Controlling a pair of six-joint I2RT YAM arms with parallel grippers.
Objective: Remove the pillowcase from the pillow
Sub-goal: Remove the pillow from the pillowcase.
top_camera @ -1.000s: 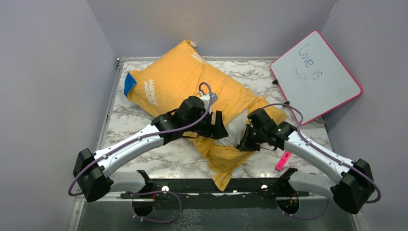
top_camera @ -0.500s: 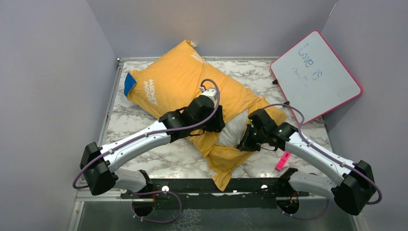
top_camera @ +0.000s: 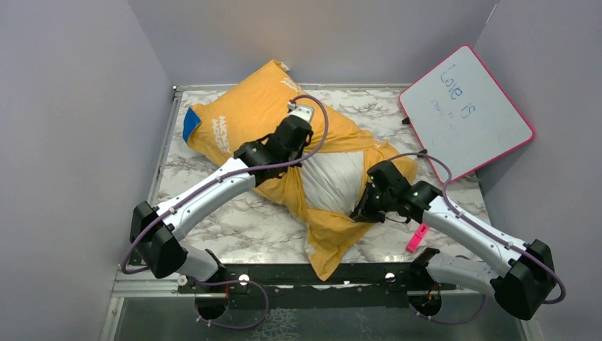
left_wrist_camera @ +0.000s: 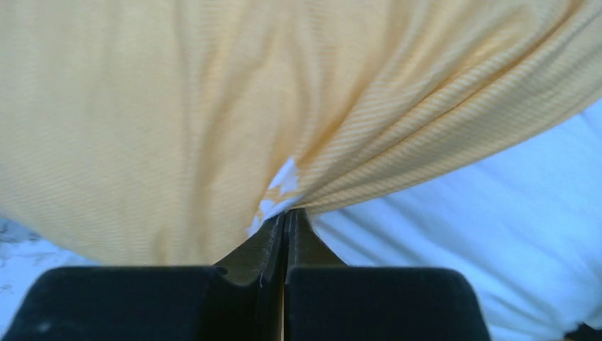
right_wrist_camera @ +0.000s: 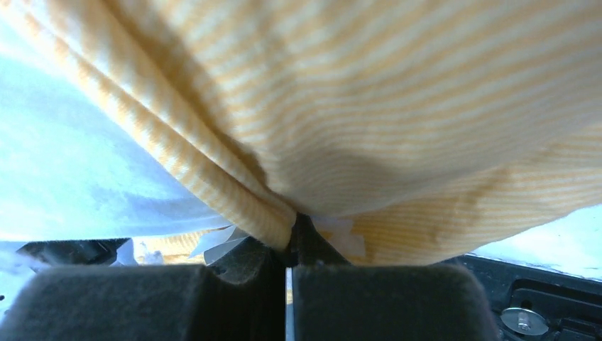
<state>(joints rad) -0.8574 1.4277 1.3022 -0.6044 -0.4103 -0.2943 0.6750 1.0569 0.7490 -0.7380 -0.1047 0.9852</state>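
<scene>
left jaws pinch pillowcase [top_camera: 250, 119], more pillow [top_camera: 334, 181] bared

The right gripper [right_wrist_camera: 292, 241], at bottom centre with its black fingers pressed together, pinches a gathered fold of the orange-yellow ribbed pillowcase [right_wrist_camera: 426, 106], which fans upward across most of the view. The white pillow [right_wrist_camera: 64, 170] shows at left, and a black plate [right_wrist_camera: 546, 295] bearing a screw [right_wrist_camera: 522, 320] lies at lower right.
</scene>
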